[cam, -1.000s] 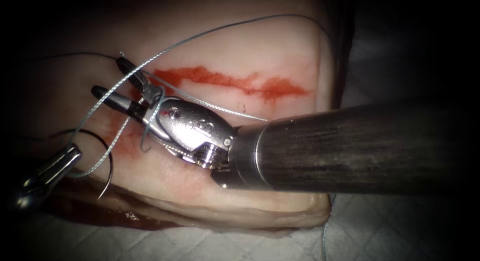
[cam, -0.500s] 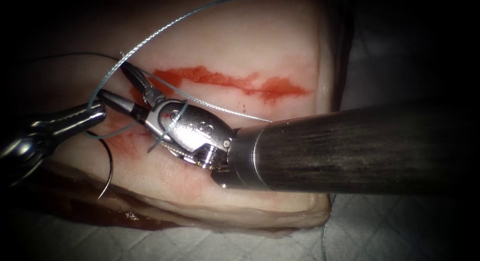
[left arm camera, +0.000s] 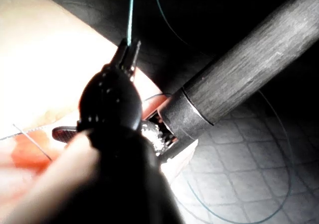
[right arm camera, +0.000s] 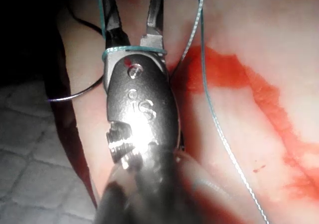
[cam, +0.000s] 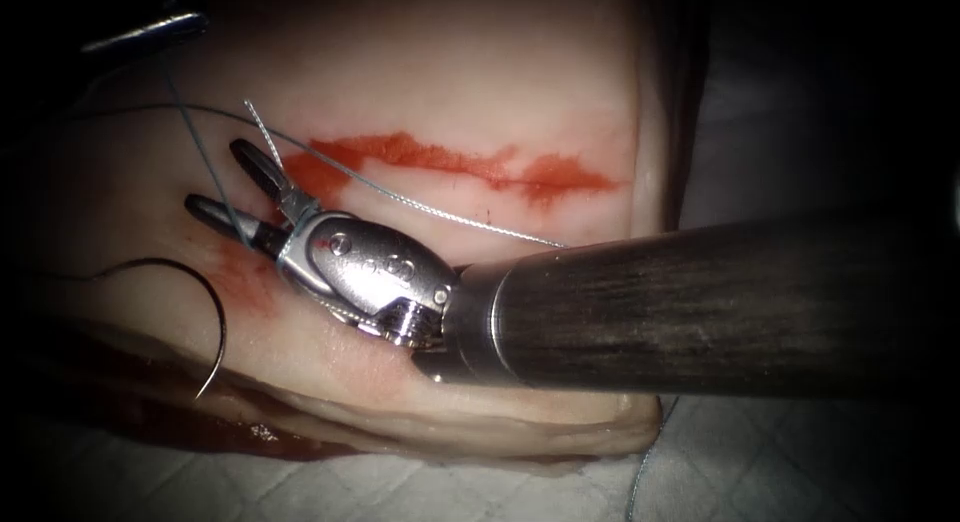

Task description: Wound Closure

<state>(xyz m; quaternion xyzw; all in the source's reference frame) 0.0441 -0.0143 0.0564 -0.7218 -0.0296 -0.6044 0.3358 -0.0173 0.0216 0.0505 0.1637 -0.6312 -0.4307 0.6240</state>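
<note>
Lying across the middle of the scene, the tissue (cam: 450,132) is a pale slab of pork belly with its cut (cam: 450,162) running left to right as a streak of red fluid (cam: 545,177). The right arm's dark shaft enters from the right and slopes gently toward the left end of the cut, ending in a silver wrist bent slightly upward. The right tool (cam: 225,182) has its two jaws spread apart in a V and grips nothing; a loop of thread (right arm camera: 134,49) is wrapped around the base of the jaws, and a strand runs along the outside of one of them. The left tool (cam: 150,27) sits at the far left, above the tissue, with only its slim tip seen in the endoscope view. In the left wrist view the left tool's (left arm camera: 130,50) jaws are closed on the thread, which rises straight and taut from them. Another stretch of thread lies along the near edge of the cut and trails off to the right. The needle (cam: 205,312) lies free on the tissue at the near left, beyond the left end of the cut, a dark curve with its tip pointing down toward the near edge; neither tool holds it.
</note>
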